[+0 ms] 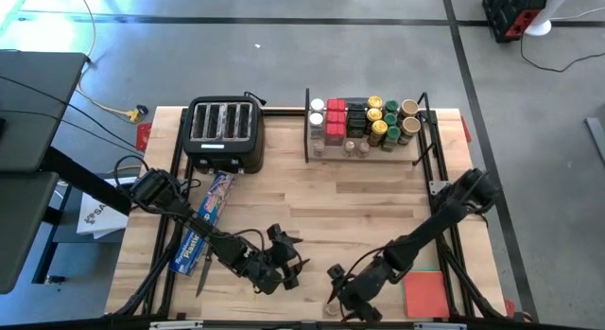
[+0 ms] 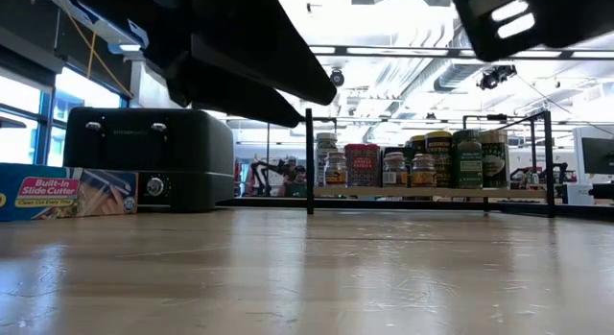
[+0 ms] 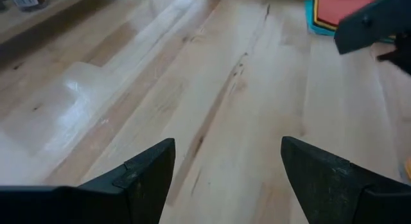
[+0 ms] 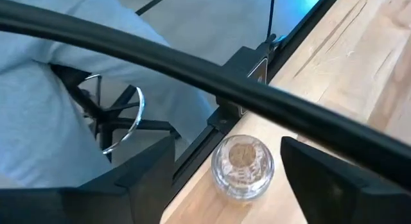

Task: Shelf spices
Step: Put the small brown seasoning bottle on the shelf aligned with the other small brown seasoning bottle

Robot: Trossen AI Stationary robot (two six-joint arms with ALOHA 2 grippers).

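Sitting at the table's near edge, just inside the black frame rail, a tiny clear jar (image 4: 243,167) with tan contents waits between the right gripper's (image 4: 228,179) spread fingers. Judging by its look, it is light, rigid and smooth-walled, likely glass, so it could slip or tip, and a fall over the edge beside it might break it. The sensible hold is across its round body, low enough to keep it upright. The right gripper's fingers (image 4: 138,169) stand wide, one to each side of the jar; neither seems to touch it, though the view from the wrist is too steep to be certain.

Across the table, the shelf (image 1: 418,158) already carries the other spices (image 1: 364,124): red tins, dark boxes and jars with yellow and green lids, packed together.

Left of the right arm, the left gripper (image 3: 228,176) hovers over bare wood, fingers wide, holding nothing. Behind it lie the plastic-wrap box (image 1: 206,212) and toaster (image 1: 224,131).
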